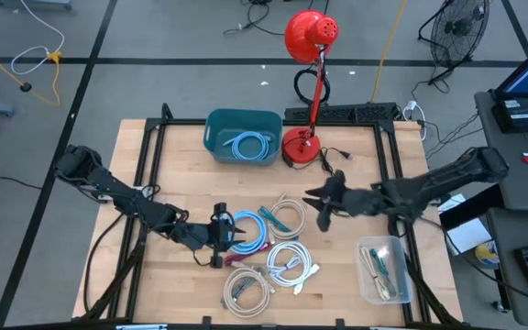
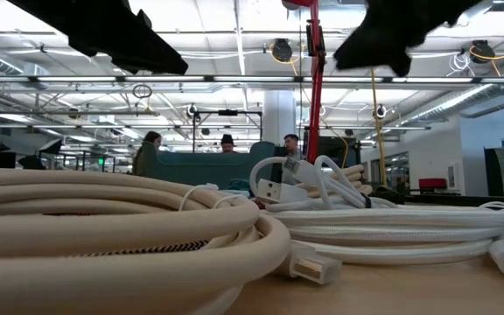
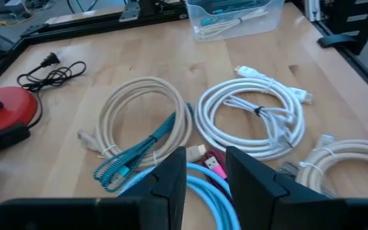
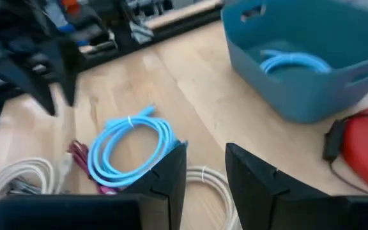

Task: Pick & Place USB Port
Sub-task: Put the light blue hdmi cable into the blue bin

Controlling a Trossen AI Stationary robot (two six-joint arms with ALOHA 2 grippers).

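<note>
Several coiled USB cables lie flat on the wooden table: a light blue coil (image 1: 243,232) (image 4: 131,144), a white coil (image 1: 289,261) (image 3: 254,118), a beige coil (image 3: 142,118) and a teal braided cable (image 3: 139,153). My left gripper (image 1: 220,236) (image 3: 206,176) hovers open over the blue coil's left edge, where a pink plug (image 3: 214,167) shows in the gap between its fingers. My right gripper (image 1: 322,209) (image 4: 206,172) stands open above the table, right of the coils, with nothing between its fingers. Another blue cable (image 1: 250,145) lies in the teal bin (image 1: 218,119).
A red desk lamp stands with its base (image 1: 300,145) right of the teal bin, its black cord (image 3: 50,71) loose on the table. A clear plastic box (image 1: 383,269) with cables sits at the near right. Bare wood lies between the bin and the coils.
</note>
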